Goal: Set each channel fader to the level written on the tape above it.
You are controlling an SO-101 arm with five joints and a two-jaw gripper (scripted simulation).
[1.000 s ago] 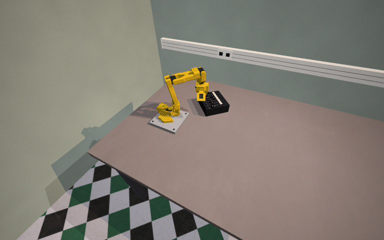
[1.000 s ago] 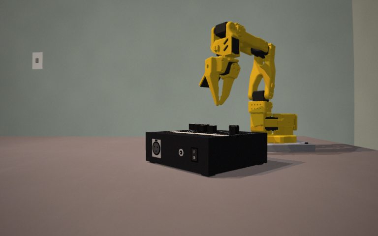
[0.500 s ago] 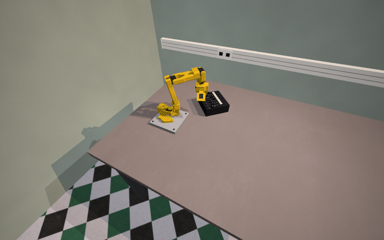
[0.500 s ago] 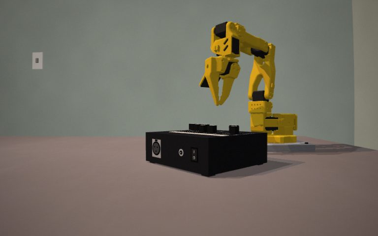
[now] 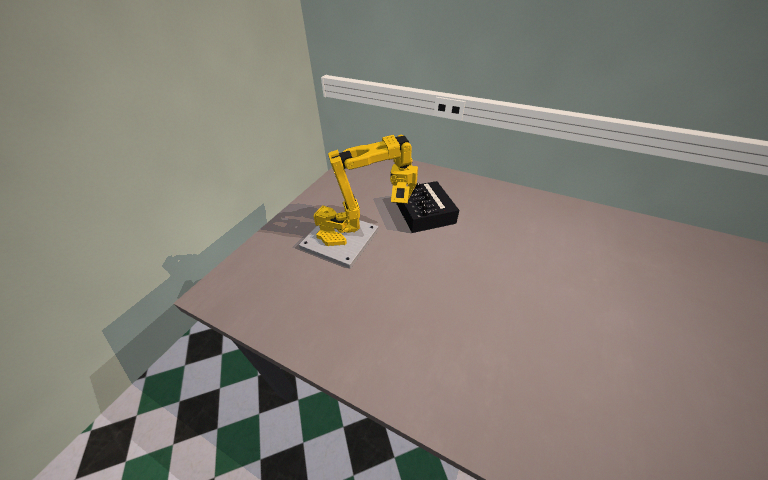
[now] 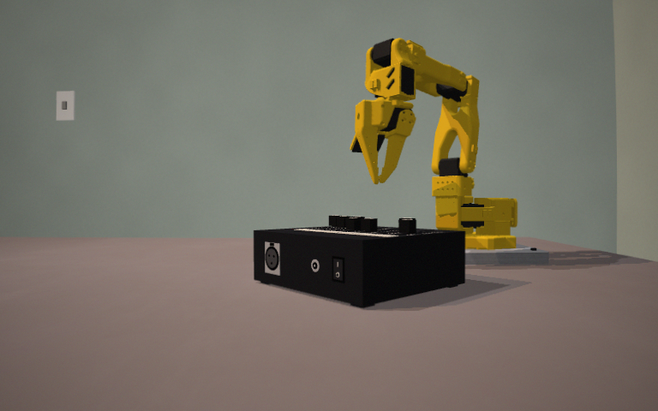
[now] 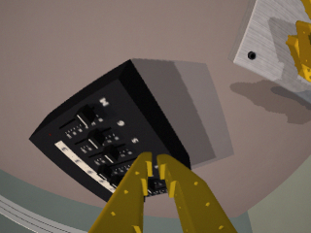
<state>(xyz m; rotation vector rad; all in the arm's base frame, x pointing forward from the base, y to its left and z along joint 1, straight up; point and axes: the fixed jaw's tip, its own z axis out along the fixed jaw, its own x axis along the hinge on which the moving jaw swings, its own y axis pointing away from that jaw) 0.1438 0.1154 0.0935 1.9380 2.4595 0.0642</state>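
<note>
The black lighting desk (image 5: 440, 215) (image 6: 359, 264) (image 7: 170, 107) sits on the table just in front of the arm's base. Several black fader caps (image 6: 351, 222) (image 7: 85, 118) stick up from its top, with one cap (image 6: 406, 224) standing apart at the right. A white tape strip (image 5: 433, 195) (image 7: 77, 161) runs along one edge of the top. My yellow gripper (image 5: 397, 199) (image 6: 378, 180) (image 7: 155, 166) is shut with nothing in it. It points down and hangs well above the faders, clear of them. The numbers on the tape are too small to read.
The arm stands on a grey base plate (image 5: 354, 250) (image 6: 506, 257) (image 7: 272, 19). A white cable rail (image 5: 566, 121) runs along the back wall, and a wall switch (image 6: 64, 104) is at the left. The table's front edge (image 5: 317, 390) drops to a checkered floor.
</note>
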